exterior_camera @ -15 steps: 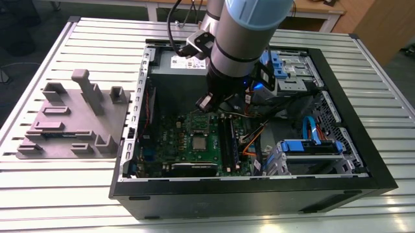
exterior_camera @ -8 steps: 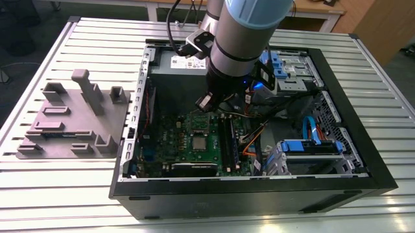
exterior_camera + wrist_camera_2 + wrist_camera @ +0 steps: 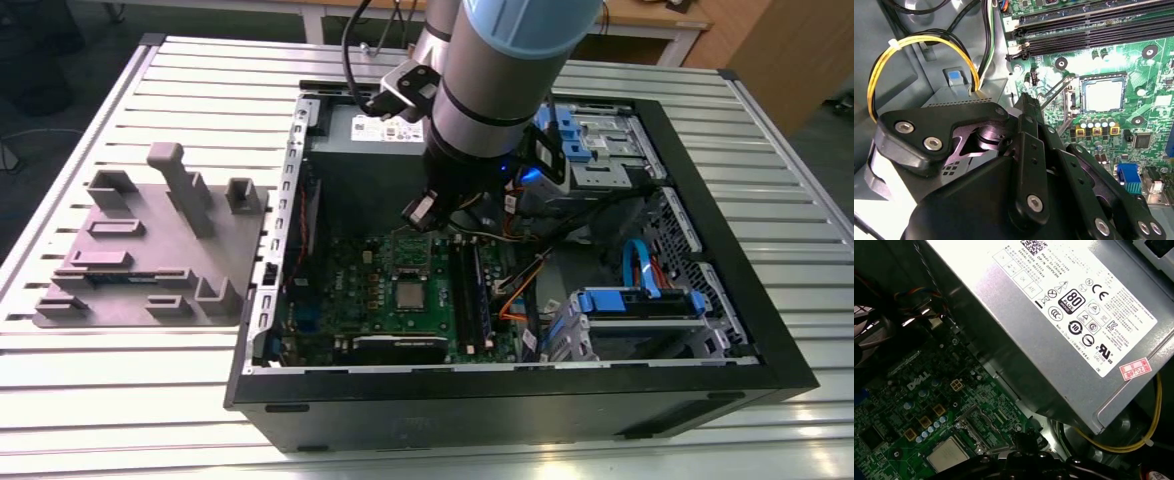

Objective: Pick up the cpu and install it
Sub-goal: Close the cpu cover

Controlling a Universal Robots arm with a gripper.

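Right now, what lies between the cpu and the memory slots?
In the second wrist view, bare green motherboard with a mounting hole lies between the cpu and the memory slots.

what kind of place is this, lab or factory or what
Most likely a robotics lab or test bench. An open computer case lies on a slatted metal table, a grey parts fixture sits beside it, and wooden desks stand behind. The cpu sits in the motherboard socket.

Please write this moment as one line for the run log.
arm: inside open case, above motherboard | cpu: lying in its socket, retention lever raised | gripper: near socket, holding nothing visible
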